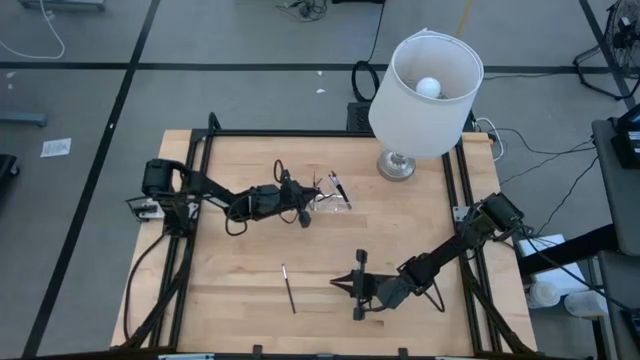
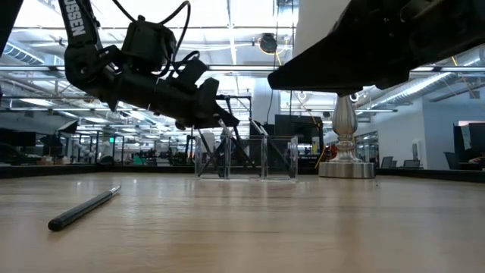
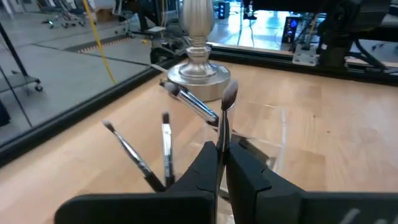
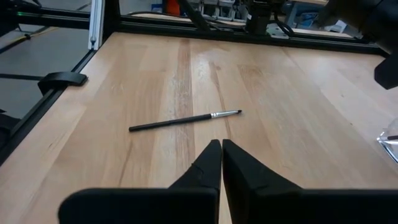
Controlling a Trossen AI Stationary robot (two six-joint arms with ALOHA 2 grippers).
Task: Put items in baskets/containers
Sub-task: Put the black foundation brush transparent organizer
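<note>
My left gripper (image 1: pixel 303 205) hangs just above the table beside the clear tray (image 1: pixel 335 200), shut on a thin dark brush (image 3: pixel 225 118) whose bristle head sticks out past the fingertips. Three more brushes (image 3: pixel 166 146) lean in the tray (image 3: pixel 273 146), bristle ends up. Another dark brush (image 1: pixel 288 290) lies flat on the wood near the front; the right wrist view shows this brush (image 4: pixel 186 121) ahead of my right gripper (image 4: pixel 221 149). That right gripper (image 1: pixel 338 282) hovers over the table, shut on nothing. My left gripper pinches the brush's dark handle (image 3: pixel 221 142) between its two fingertips. The brush runs on forward and slightly upward past the fingers, bristle head (image 3: pixel 229 96) foremost, and is clear of the table. How much handle lies back between the fingers is hidden by them.
A lamp with a white shade (image 1: pixel 428 95) and a silver base (image 1: pixel 396 165) stands at the table's far right, just behind the tray. Black rails (image 1: pixel 300 133) frame the table. Bare wood lies between the two grippers.
</note>
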